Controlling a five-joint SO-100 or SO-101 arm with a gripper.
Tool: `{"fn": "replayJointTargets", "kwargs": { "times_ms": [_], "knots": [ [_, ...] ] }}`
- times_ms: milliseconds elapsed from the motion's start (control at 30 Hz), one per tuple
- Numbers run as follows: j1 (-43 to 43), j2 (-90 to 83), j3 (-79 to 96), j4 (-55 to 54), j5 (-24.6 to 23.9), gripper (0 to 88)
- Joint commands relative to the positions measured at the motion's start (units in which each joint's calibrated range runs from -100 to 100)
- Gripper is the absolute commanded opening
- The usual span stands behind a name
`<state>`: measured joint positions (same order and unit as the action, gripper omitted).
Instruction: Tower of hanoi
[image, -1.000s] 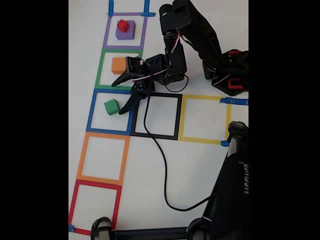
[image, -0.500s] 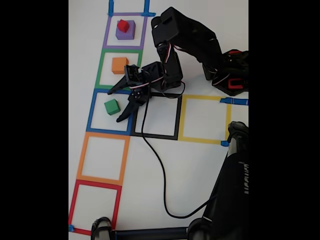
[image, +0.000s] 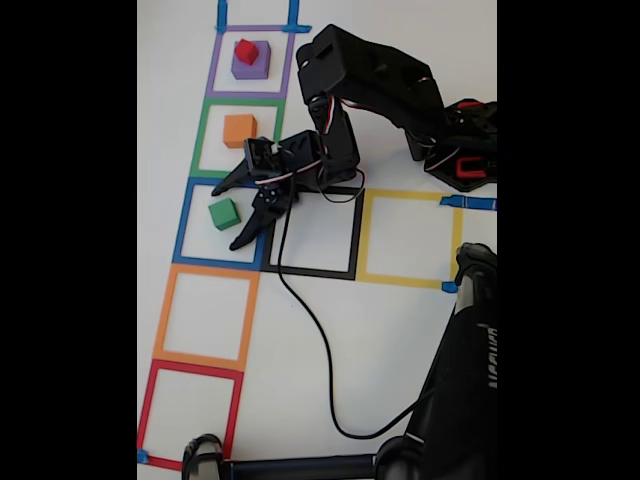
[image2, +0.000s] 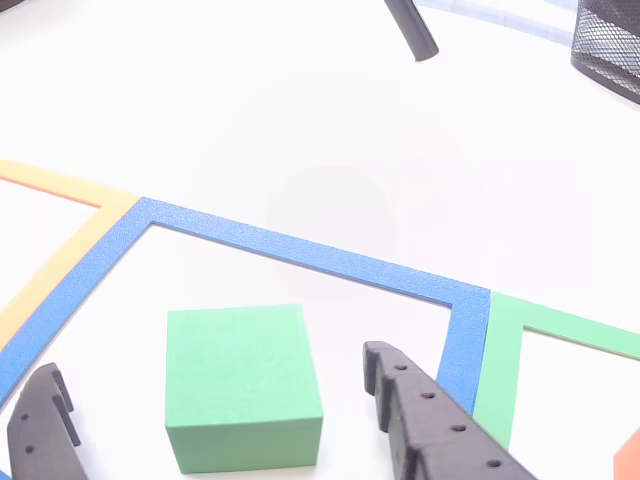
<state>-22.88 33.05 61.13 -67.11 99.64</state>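
Observation:
A green cube (image: 223, 213) lies inside the blue tape square (image: 190, 222); in the other view the green cube (image2: 243, 386) sits between my two black fingers (image2: 425, 415). My gripper (image: 225, 213) is open and straddles the cube without touching it. An orange cube (image: 239, 130) rests in the green square (image: 204, 137). A small red cube (image: 246, 51) is stacked on a purple block (image: 252, 67) in the purple square (image: 214, 62).
Black (image: 357, 234), yellow (image: 409, 281), orange (image: 205, 358) and red (image: 148, 410) tape squares hold nothing. A black cable (image: 315, 330) runs from the arm across the white table. A dark stand (image: 465, 370) rises at the lower right.
The arm has reached down and left, from over the green square's edge to the blue square, bringing the open fingers around the green cube. The cubes have not moved.

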Motion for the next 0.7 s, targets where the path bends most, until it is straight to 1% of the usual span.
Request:
{"fn": "replayJointTargets", "kwargs": {
  "times_ms": [0, 267, 667],
  "knots": [
    [-0.71, -0.88, -0.68, 0.55, 0.36, 32.2],
    [-1.57, -1.28, -0.04, 0.71, 0.36, 26.4],
    [-2.34, -2.17, 1.96, 1.12, 0.36, 11.2]
  ]
}}
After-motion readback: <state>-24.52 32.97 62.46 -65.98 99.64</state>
